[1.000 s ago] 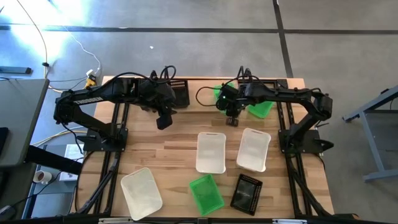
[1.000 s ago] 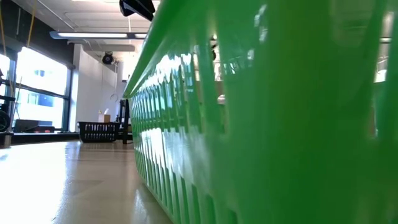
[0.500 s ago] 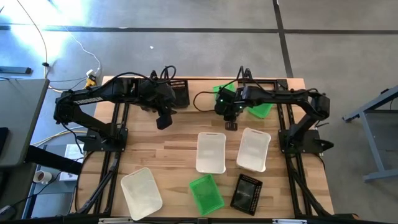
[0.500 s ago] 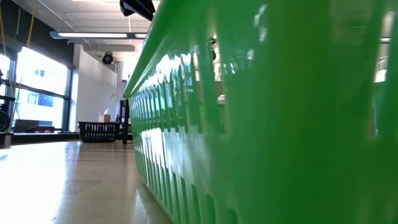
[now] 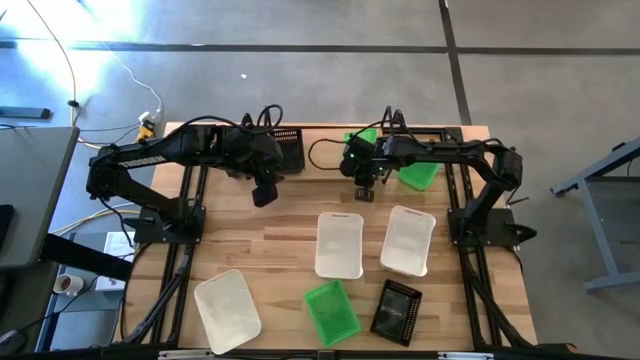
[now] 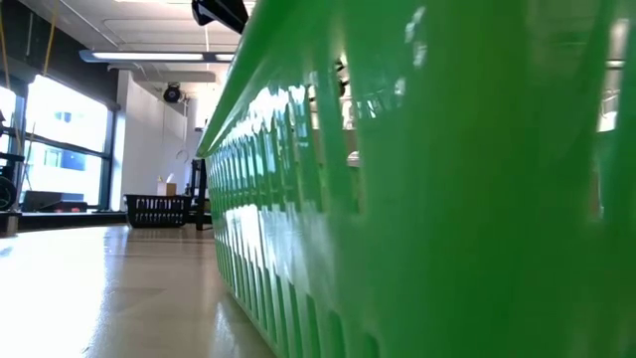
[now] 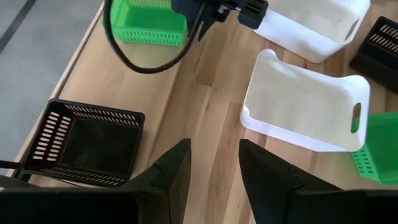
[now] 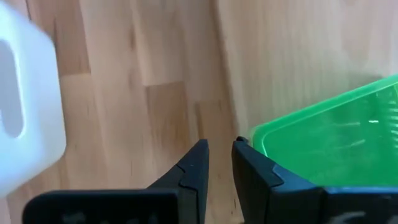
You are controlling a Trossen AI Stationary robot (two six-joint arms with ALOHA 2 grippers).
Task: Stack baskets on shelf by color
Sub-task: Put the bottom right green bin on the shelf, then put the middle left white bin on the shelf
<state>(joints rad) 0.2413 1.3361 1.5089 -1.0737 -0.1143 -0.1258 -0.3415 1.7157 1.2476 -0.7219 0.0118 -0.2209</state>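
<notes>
You had a light wooden table [image 5: 290, 215] of jointed planks under everything, standing on a grey concrete floor [image 5: 300, 70] crossed by dark seam lines. A white cable [image 5: 120, 65] trailed over that floor to a small yellow object [image 5: 147, 128] near the table's far left corner. Across the room, bright windows [image 6: 55, 134] lit one wall.

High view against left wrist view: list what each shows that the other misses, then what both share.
Only the high view shows the left gripper and the white basket at the near left. Only the left wrist view shows that gripper's fingers apart over bare wood. Both show the black basket at the far edge and the right gripper.
</notes>
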